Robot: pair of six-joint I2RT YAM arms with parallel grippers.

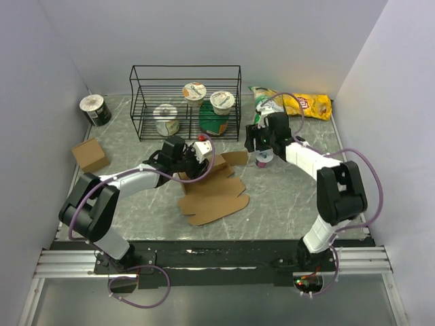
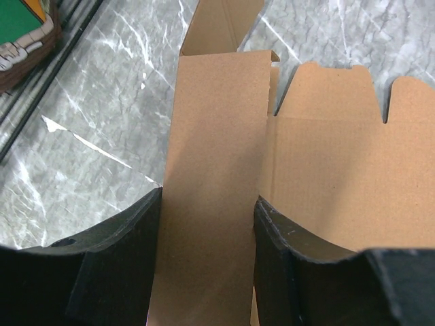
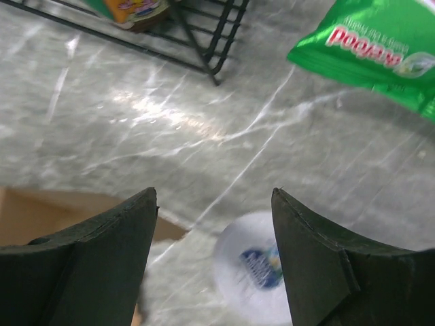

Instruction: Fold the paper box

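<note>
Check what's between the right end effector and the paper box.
Just bare marble table, per the right wrist view: the open right end effector hangs over a small white cup, paper box edge beside one finger.

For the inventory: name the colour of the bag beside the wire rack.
The bag is green; right wrist view shows it best.

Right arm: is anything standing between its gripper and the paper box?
Nothing visible. The open right gripper hangs over the table beside the paper box. A small white cup lies beneath it, clear of the cardboard.
</note>
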